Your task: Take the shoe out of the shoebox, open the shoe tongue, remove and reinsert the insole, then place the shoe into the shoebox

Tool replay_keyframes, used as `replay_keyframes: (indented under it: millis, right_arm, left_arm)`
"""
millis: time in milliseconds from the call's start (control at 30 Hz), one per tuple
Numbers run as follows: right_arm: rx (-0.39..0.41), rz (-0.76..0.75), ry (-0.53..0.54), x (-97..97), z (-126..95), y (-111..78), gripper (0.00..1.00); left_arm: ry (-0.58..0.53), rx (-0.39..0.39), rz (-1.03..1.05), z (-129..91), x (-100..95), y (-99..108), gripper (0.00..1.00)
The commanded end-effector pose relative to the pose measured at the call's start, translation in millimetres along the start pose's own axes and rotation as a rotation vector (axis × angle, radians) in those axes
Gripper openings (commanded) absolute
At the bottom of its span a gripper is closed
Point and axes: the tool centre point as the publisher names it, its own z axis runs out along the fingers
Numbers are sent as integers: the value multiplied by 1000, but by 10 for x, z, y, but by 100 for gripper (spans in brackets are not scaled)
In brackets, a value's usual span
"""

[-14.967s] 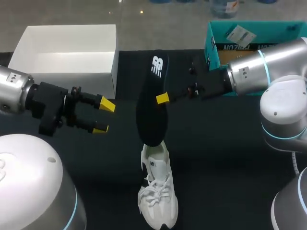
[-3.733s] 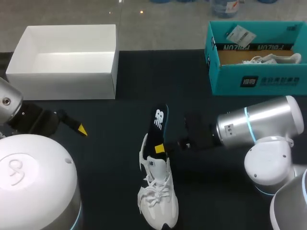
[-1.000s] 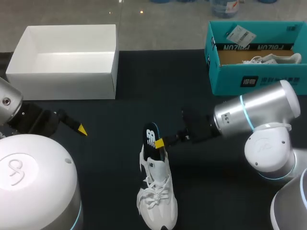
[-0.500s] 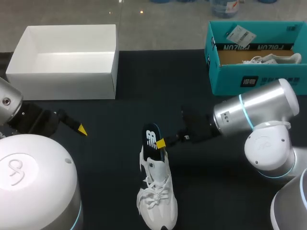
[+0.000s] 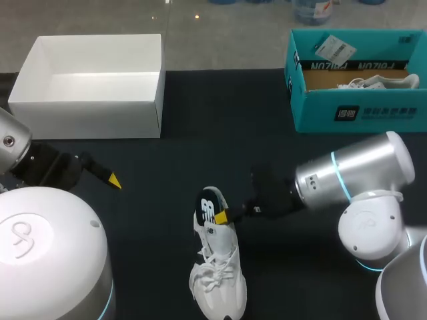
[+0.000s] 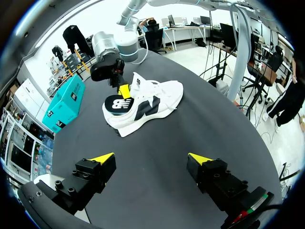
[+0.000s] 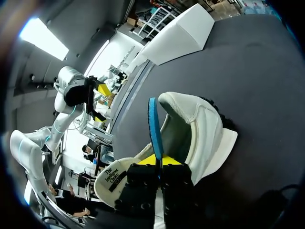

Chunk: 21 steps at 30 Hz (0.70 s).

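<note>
While its heel end stands up out of the shoe's collar, the insole (image 5: 211, 205) counts as only part-seated: black, forepart hidden down inside the shoe, long axis in line with the shoe's own.

Shoe (image 5: 217, 270): white, laced, upright on its sole on the dark table (image 5: 200, 133); toe toward the robot, heel away from it.

Right gripper (image 5: 222, 215): at the shoe's heel, on the side to the robot's right. Its fingers are closed on the raised end of the insole, one on each face; the right wrist view shows the insole edge-on between them.
- Judgement: reinsertion is the step in hand and looks largely done. What is left is a push down and toeward along the shoe's long axis, and the jaws sit above and behind the place the insole must go.
- Risk: the heel end may fold against the collar instead of sliding under it.

Left gripper (image 6: 150, 160): well apart from the shoe, to the robot's left, about level with the shoe's heel. Its fingers are spread wide with nothing between them, and the shoe lies side-on ahead of it. Of the two arms, the right is plainly the nearer.

White box (image 5: 87, 119): open, nothing seen inside, beyond the shoe's heel and to the robot's left, well apart. It is probably the shoebox meant.

Teal box (image 5: 313, 117): beyond the shoe's heel and to the robot's right, well apart, with a second white shoe (image 5: 377, 83) lying in it.
</note>
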Motion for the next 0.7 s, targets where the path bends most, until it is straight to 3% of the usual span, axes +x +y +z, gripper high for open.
replay_keyframes:
  millis: [33, 133, 200, 300, 700]
  right_arm:
    - [-9, 5, -5, -5, 61, -57, 0]
    - [-7, 5, -15, 1, 26, -8, 0]
    - [-12, -2, -22, -16, -9, 38, 19]
    - [-12, -17, -31, -29, -55, 125, 35]
    - [17, -55, -35, -68, -58, 354, 33]
  left_arm:
    - [1, -4, 0, 2, 3, -7, 100]
    - [1, -4, 0, 2, 3, -7, 100]
    - [1, -4, 0, 2, 3, -7, 100]
    - [1, -4, 0, 2, 3, -7, 100]
    - [1, -4, 0, 2, 3, -7, 100]
